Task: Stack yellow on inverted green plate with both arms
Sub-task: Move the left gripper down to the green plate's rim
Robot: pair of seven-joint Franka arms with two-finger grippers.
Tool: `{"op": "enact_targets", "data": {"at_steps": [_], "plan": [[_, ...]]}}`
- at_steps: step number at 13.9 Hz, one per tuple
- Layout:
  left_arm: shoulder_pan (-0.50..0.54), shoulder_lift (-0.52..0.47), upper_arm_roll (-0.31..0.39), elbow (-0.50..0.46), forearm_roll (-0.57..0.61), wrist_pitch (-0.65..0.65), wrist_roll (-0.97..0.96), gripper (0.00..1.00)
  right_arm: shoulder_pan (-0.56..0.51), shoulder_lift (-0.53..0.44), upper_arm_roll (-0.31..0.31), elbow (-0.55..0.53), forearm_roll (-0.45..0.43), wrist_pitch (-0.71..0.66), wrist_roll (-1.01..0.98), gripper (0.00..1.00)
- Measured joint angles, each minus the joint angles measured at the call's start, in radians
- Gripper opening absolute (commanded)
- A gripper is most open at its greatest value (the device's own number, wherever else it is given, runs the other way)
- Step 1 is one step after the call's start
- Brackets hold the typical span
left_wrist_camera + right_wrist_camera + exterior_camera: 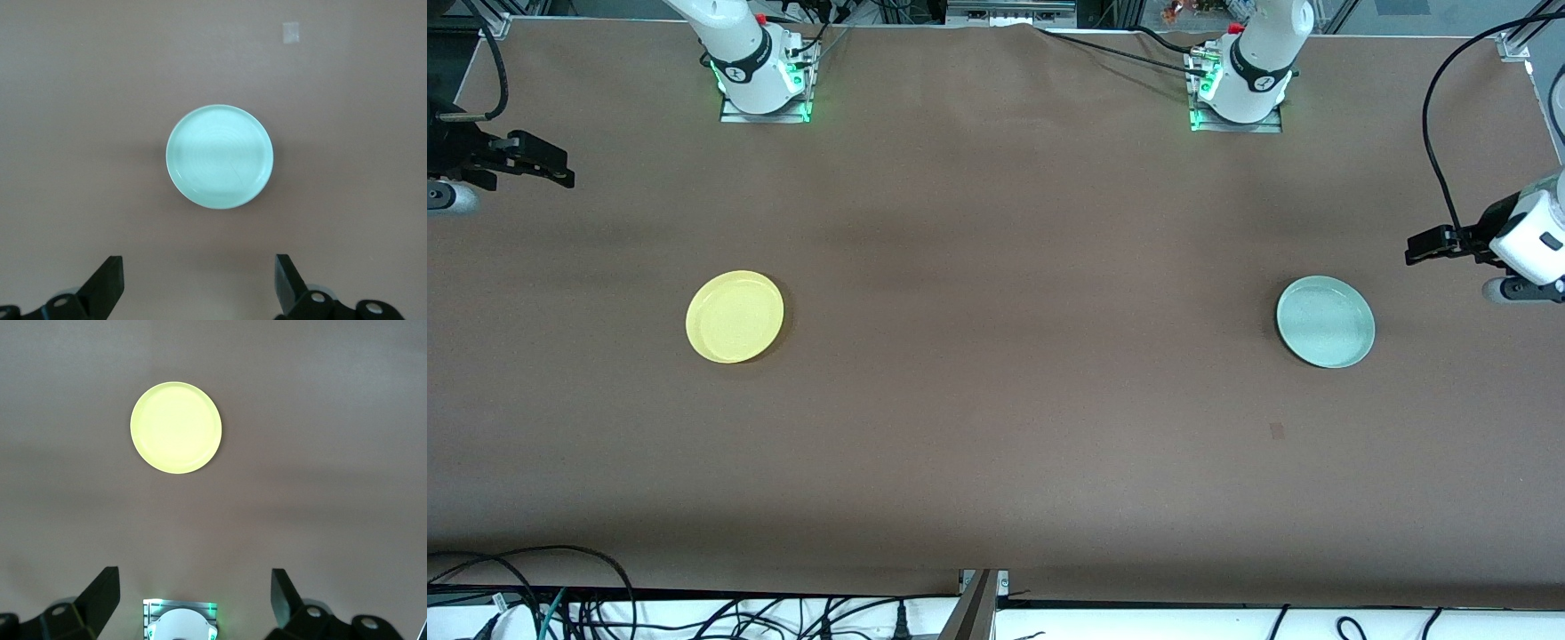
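The yellow plate (735, 316) lies rim up on the brown table toward the right arm's end; it also shows in the right wrist view (176, 427). The green plate (1325, 321) lies rim up toward the left arm's end and shows in the left wrist view (219, 157). My left gripper (1424, 246) hangs high over the table's edge at its own end, apart from the green plate, open and empty (200, 275). My right gripper (551, 165) hangs high over the table's edge at its own end, apart from the yellow plate, open and empty (195, 588).
The two arm bases (765, 84) (1238, 93) stand at the table's back edge; the right arm's base also shows in the right wrist view (180, 621). A small dark patch (1277, 431) marks the cloth nearer the front camera than the green plate. Cables (560, 604) lie below the front edge.
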Motion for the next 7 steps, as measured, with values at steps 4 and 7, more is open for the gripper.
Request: {"op": "enact_targets", "data": {"at_steps": [4,7], "plan": [[0.104,-0.078,0.002,-0.279,0.001,0.255,0.012,1.00,0.000,0.000,0.000,0.000,0.000,-0.001,0.000,1.00],[0.174,-0.013,0.003,-0.380,0.026,0.404,0.044,1.00,0.000,0.000,0.000,0.000,0.000,-0.001,0.000,1.00]]}}
